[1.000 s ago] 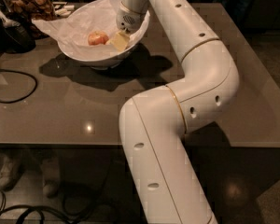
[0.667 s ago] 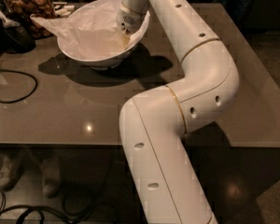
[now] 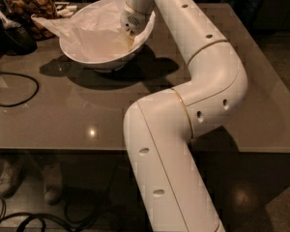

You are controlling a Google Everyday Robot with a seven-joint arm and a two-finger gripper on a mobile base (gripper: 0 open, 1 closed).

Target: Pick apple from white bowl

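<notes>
The white bowl [image 3: 102,63] stands on the brown table at the upper left, lined with crinkled white paper [image 3: 94,33] that sticks out over its left rim. My gripper [image 3: 127,38] reaches down into the right side of the bowl from the white arm [image 3: 193,71]. Its tip is sunk among the paper against the inner wall. The apple is hidden; no fruit shows in the bowl.
A jar of brown snacks [image 3: 31,4] and a dark object [image 3: 12,35] stand left of the bowl. A black cable [image 3: 24,88] loops on the table's left side. The table's front edge [image 3: 63,150] runs below, with shoes [image 3: 9,178] on the floor.
A second ago a pinkish apple showed in the bowl left of my gripper. It has been out of sight since then. The arm and bowl have barely moved.
</notes>
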